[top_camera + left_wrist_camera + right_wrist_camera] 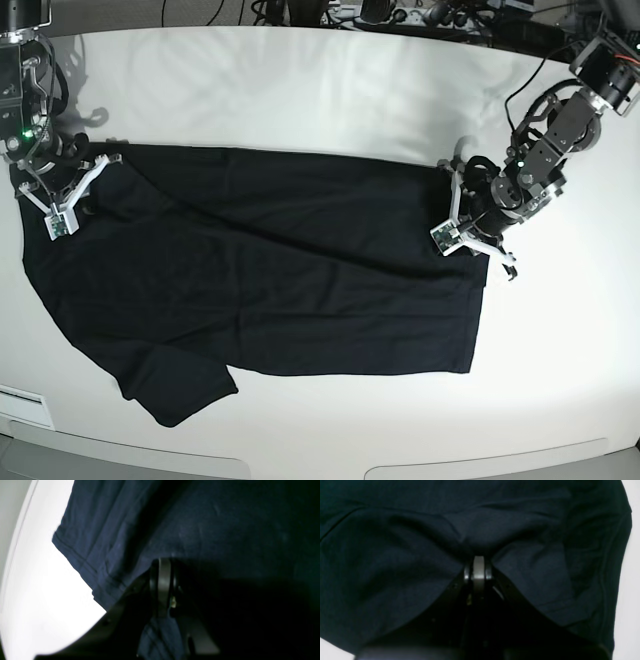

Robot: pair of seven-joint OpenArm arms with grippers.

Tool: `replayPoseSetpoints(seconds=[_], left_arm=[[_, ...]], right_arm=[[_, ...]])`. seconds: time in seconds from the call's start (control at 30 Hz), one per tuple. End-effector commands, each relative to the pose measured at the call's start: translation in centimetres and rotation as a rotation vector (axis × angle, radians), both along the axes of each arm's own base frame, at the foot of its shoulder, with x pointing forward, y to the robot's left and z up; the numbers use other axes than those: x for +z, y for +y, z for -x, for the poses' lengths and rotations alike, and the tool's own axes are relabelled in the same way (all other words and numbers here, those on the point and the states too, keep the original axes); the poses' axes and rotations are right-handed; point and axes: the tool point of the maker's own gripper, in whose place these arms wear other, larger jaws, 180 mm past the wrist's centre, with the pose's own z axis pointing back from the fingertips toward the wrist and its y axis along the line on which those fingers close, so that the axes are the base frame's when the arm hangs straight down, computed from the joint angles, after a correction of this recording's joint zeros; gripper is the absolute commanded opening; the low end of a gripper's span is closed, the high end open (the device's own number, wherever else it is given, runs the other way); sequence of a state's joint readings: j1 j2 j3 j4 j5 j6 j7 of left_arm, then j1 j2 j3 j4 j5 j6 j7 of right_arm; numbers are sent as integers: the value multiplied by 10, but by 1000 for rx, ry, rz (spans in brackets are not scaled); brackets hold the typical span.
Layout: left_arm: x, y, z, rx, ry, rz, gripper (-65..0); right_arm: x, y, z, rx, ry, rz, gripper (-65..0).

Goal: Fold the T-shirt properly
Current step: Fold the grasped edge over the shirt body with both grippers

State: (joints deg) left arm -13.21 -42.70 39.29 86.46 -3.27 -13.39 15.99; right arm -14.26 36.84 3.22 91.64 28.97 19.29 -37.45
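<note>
We find the T-shirt (270,270) spread dark across the white tabletop (300,90), lying roughly flat with its long axis running side to side in the base view. One short sleeve (180,385) sticks out at the near lower left. A long diagonal crease runs through the cloth from upper left toward the right edge. The near hem looks straight; the far edge is nearly straight.

Right hand (62,205), on the left of the base view: raised at the shirt's far-left corner. In its wrist view the fingers (478,567) are pressed together with the fabric (395,567) gathered into folds that radiate from the fingertips, so we read it as clamped on the T-shirt.

Left hand (462,232), on the right of the base view: at the shirt's right edge, near the far corner. Its wrist view shows the fingers (163,580) closed tight against each other, cloth (200,530) bunched at the tips and a bit of fabric visible below the fingers. Clamped on the T-shirt as well. A stitched hem (82,565) runs along the cloth's edge beside this hand, over bright tabletop (37,592).

Cables (400,15) lie beyond the far edge of the tabletop.
</note>
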Motion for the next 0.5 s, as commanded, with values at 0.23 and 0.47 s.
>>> replayPoseSetpoints(seconds=[0.23, 0.47], left_arm=[[-42, 18, 56, 2, 250, -93, -650], [-47, 15, 104, -27, 378, -133, -650]], right_arm=[[-6, 4, 43, 44, 135, 61, -650], [-14, -3, 83, 48, 237, 86, -650]])
